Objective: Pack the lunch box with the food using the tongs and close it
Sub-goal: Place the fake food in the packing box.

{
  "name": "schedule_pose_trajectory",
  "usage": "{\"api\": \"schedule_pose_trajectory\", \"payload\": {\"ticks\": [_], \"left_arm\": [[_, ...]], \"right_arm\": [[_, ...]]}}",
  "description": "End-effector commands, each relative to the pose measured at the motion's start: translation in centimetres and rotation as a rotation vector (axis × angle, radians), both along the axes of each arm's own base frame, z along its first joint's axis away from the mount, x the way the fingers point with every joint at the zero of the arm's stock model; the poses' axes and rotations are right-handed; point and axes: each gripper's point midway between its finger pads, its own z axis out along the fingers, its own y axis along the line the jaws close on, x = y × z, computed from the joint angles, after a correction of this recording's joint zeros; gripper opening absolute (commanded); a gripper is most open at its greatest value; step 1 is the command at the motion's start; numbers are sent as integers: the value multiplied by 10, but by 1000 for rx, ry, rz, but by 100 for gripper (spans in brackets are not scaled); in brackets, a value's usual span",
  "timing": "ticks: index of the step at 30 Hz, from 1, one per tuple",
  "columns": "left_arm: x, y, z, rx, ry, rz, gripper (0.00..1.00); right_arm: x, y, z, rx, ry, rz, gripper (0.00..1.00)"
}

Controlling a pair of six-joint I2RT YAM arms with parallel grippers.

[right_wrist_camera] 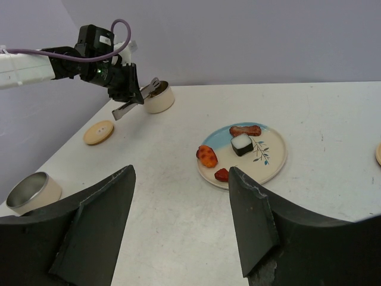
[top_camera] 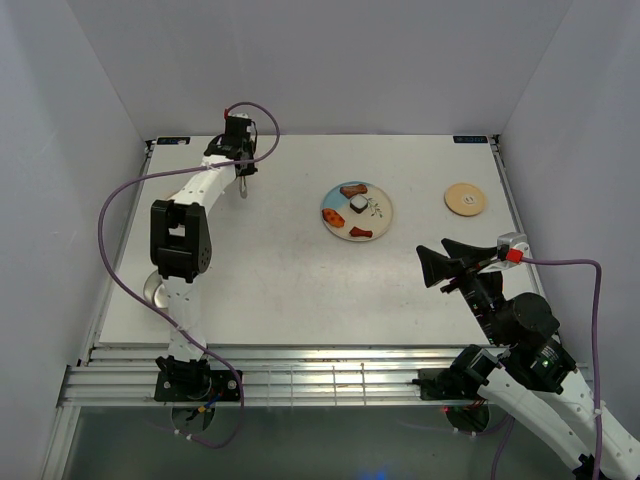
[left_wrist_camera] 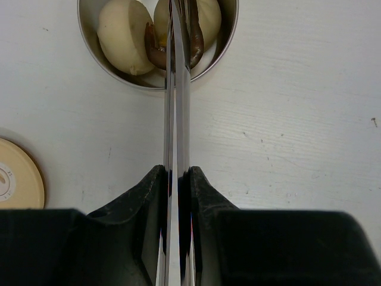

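Pale walls (top_camera: 330,60) are enclosing the white counter (top_camera: 260,270). The left pincer (left_wrist_camera: 177,179) is clamping the tongs (left_wrist_camera: 177,119), which are reaching into a tin (left_wrist_camera: 89,30); the right pincer (right_wrist_camera: 180,173) is gaping, empty.

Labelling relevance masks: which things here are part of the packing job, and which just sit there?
Job: tongs, held by left gripper; tin with food; empty tin; left lid; right lid; food pieces on plate.
Lying about: plate itself, only a carrier; right gripper, open, empty.
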Motion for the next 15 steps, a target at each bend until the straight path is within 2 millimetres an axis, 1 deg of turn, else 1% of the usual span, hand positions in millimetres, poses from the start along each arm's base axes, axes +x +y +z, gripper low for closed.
{"api": "schedule_pose_trajectory", "payload": {"ticks": [1, 2, 4, 6, 7, 10, 13, 14, 15], "left_arm": [[6, 0, 20, 7, -51, -5, 24], [6, -1, 21, 5, -52, -11, 24], [6, -1, 20, 5, -42, -16, 29], [5, -2, 24, 4, -45, -15, 35], [5, -2, 30, -1, -56, -16, 37], [3, -3, 39, -10, -63, -23, 43], [3, -7, 56, -24, -86, -35, 48], [2, -9, 64, -27, -98, -38, 48], [1, -10, 68, -28, -102, -42, 49]], "right_arm": [[0, -3, 13, 32, -39, -9, 70], [0, -2, 12, 32, -38, -9, 70], [0, -3, 12, 30, -38, -11, 70], [0, -3, 12, 28, -37, -11, 70], [0, -2, 12, 28, -37, -9, 70], [0, -2, 12, 27, -36, -8, 70], [1, -1, 10, 22, -32, -8, 70], [1, 0, 11, 23, -33, -6, 70], [1, 0, 10, 22, -32, -6, 70]]}}
